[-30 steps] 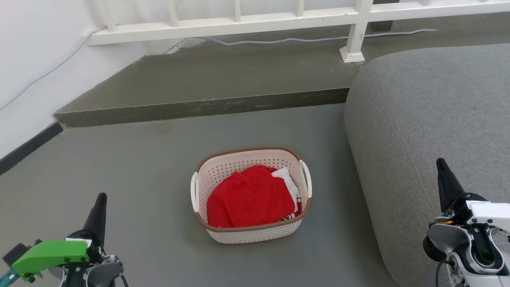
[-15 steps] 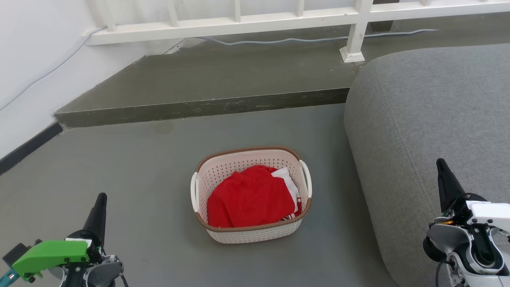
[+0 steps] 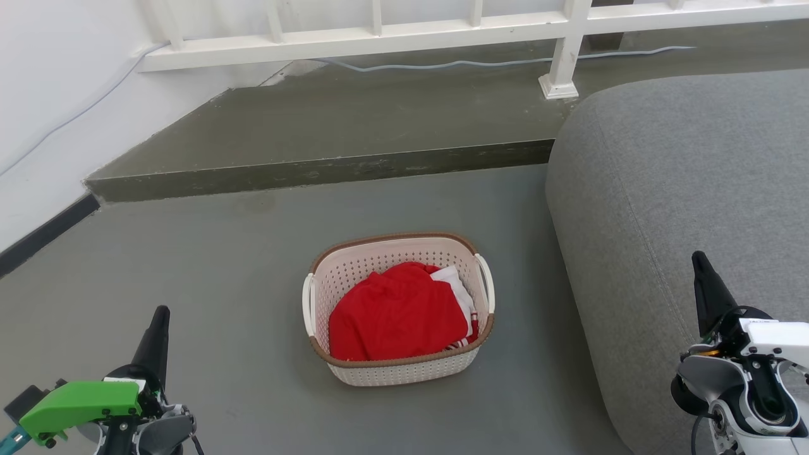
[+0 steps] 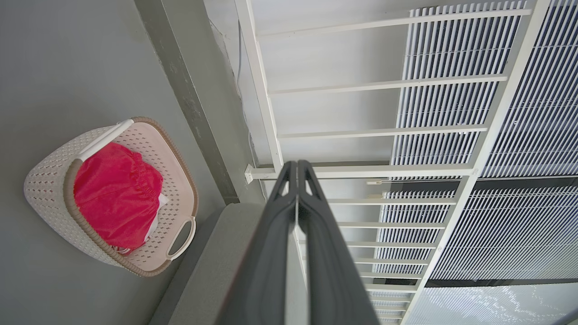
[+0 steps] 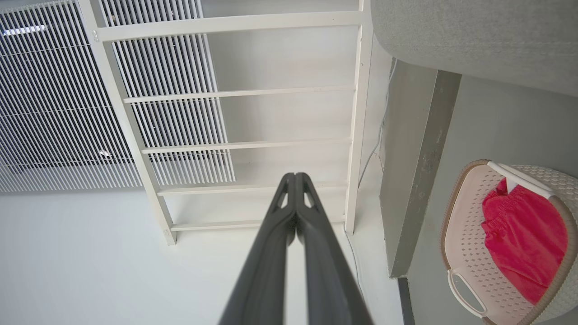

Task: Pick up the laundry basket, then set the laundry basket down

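Note:
The laundry basket (image 3: pixel 354 266) stands on the grey floor in the middle of the head view, cream-white and perforated, with a brown rim and a white handle on each side. Red and white clothes fill it. It also appears as the laundry basket (image 4: pixel 45 171) at the left of the left wrist view and the laundry basket (image 5: pixel 465 243) at the right of the right wrist view. My left gripper (image 3: pixel 161 311) is at the lower left, shut, well apart from the basket. My right gripper (image 3: pixel 698 256) is at the lower right over the sofa, shut. Both wrist views show the left gripper (image 4: pixel 296 163) and right gripper (image 5: pixel 295 175) with fingers pressed together, empty.
A grey sofa (image 3: pixel 682 189) rises close to the basket's right side. Behind the basket a raised floor step (image 3: pixel 316 170) runs across. A white railing (image 3: pixel 562 57) stands on it with a cable along its foot. A white wall (image 3: pixel 44 95) closes the left.

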Controlling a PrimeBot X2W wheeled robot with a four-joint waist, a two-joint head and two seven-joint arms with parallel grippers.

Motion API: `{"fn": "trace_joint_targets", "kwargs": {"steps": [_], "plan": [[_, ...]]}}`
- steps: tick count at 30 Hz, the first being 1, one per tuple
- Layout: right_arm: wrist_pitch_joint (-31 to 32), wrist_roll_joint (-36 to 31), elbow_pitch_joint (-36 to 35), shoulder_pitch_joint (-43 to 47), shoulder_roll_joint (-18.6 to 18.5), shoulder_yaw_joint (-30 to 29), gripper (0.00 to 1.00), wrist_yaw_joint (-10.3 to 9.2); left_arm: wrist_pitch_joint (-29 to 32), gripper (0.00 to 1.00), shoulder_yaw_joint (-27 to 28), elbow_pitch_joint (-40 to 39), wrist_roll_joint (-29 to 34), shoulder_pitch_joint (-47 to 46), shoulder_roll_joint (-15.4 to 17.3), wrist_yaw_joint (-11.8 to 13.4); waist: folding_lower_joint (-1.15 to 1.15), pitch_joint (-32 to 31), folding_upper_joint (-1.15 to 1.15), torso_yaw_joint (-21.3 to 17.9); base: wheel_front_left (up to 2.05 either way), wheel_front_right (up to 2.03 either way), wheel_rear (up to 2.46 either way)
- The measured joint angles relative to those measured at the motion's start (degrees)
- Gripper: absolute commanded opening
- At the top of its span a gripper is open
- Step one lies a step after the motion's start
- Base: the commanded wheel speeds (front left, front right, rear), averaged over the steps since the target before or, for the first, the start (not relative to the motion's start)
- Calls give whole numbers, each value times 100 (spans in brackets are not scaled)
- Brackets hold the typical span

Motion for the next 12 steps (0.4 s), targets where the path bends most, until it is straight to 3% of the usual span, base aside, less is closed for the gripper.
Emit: {"fn": "trace_joint_targets", "kwargs": {"steps": [12], "plan": [[1,0,11,-1,2,-9,0,0,0,0,-1,-1,0,0,0,0,0,0,0,0,0,0,0]]}}
